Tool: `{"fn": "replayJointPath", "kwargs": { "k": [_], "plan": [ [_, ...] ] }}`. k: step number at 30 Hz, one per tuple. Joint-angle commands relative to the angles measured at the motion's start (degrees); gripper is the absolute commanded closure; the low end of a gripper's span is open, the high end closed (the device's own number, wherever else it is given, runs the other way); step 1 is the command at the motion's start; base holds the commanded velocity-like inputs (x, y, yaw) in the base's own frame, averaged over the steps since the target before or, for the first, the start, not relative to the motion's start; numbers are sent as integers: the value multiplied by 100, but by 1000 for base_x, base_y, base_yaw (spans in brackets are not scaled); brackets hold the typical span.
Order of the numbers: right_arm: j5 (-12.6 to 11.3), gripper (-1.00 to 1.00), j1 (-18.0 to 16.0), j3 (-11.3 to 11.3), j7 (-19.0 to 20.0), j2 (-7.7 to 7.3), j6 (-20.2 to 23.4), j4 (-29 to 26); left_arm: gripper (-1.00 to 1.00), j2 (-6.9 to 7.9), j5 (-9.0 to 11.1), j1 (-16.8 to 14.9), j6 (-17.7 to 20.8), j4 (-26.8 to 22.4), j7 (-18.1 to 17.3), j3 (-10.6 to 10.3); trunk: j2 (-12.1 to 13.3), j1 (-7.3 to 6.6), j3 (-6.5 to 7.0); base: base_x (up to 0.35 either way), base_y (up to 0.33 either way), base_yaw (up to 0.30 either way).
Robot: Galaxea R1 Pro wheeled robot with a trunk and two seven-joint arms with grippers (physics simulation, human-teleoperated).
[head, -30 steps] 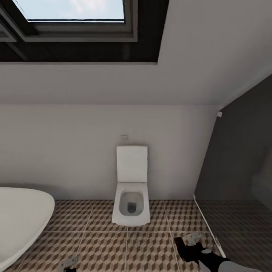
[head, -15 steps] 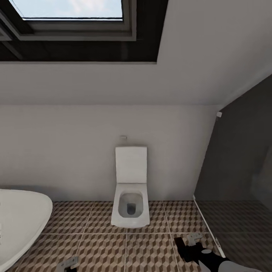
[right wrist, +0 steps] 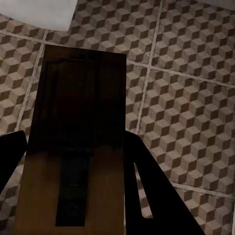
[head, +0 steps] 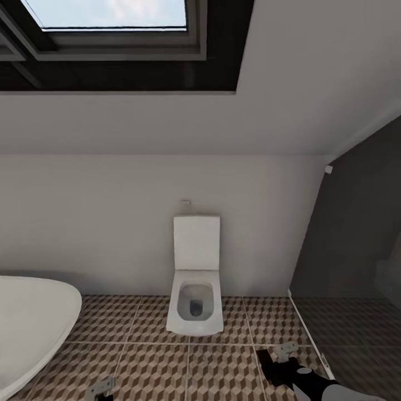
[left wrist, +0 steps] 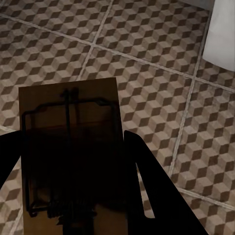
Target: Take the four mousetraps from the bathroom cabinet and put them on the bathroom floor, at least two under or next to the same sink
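A tan mousetrap with a black wire mechanism lies flat between the dark fingers of my left gripper, which is shut on it above the cube-patterned bathroom floor. My right gripper is shut on a second mousetrap over the same tiles. In the head view the left gripper shows at the bottom edge and the right gripper at the lower right, both low over the floor. The cabinet is out of view.
A white toilet stands against the far wall ahead. A white rounded tub is at the left. A dark glass shower partition closes off the right. Sloped ceiling with a skylight above.
The whole head picture has shifted slightly, so the camera moved. Both grippers keep their hold and their place low over the tiles.
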Motion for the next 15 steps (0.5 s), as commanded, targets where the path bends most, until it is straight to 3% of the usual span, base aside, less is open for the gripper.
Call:
{"fn": "replayJointPath", "kwargs": {
  "k": [1, 6, 15],
  "plan": [
    [25, 100, -11, 31, 4, -1, -41, 23, 100, -2, 28, -10, -34, 23, -1, -46, -14, 4, -13, 0, 0, 0],
    [25, 100, -11, 32, 4, -1, -39, 23, 100, -2, 28, -11, -28, 22, -1, -45, -14, 4, -13, 109, 0, 0],
    [25, 100, -11, 32, 4, -1, -43, 23, 100, -9, 29, -11, -16, 22, 6, -43, -14, 4, -13, 306, 0, 0]
  ]
}}
